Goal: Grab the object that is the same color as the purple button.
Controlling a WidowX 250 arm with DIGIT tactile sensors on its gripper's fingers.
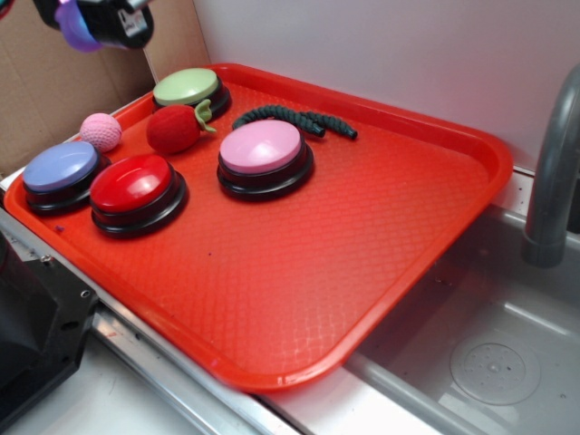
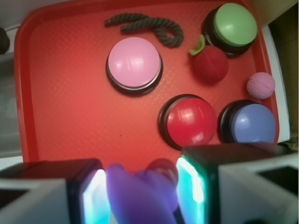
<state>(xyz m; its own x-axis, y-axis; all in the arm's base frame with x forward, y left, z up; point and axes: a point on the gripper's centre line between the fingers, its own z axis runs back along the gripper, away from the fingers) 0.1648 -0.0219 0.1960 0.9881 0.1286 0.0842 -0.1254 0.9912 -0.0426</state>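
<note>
My gripper is shut on the small glossy purple toy and holds it high above the red tray. In the exterior view the gripper is at the top left corner with the purple toy showing at its tip. The purple button, periwinkle on a black base, sits at the tray's left edge. It also shows in the wrist view at the right.
On the tray are a red button, a pink button, a green button, a pink knitted ball, a red plush strawberry and a dark rope. A sink with a grey faucet lies to the right.
</note>
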